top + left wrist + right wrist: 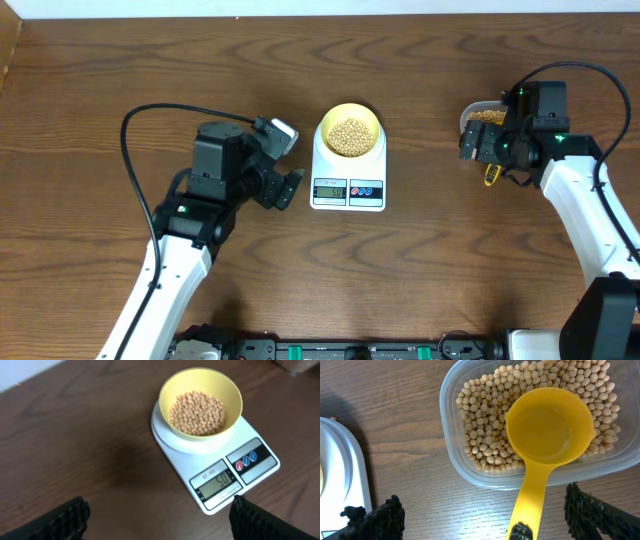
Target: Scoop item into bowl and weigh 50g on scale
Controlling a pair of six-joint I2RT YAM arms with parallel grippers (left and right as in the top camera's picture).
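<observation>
1. Left gripper (160,522) spread wide, empty, moving beside the scale (250,467), probably to watch the display (216,482).
2. Right gripper (487,520) wide too, gripping nothing, over the yellow scoop (550,432) lying in the tub (451,460).
3. Beans (197,410) heaped in the bowl (170,390) on the scale; looks like 50, so probably done.

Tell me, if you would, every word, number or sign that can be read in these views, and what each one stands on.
"50": on the LCD display of the scale, seen from the left wrist.
Small reddish print above the display: too blurred to read.
Marks on the three round buttons: too small to read.
Overhead, the display also reads "50".
No other text shows.
</observation>
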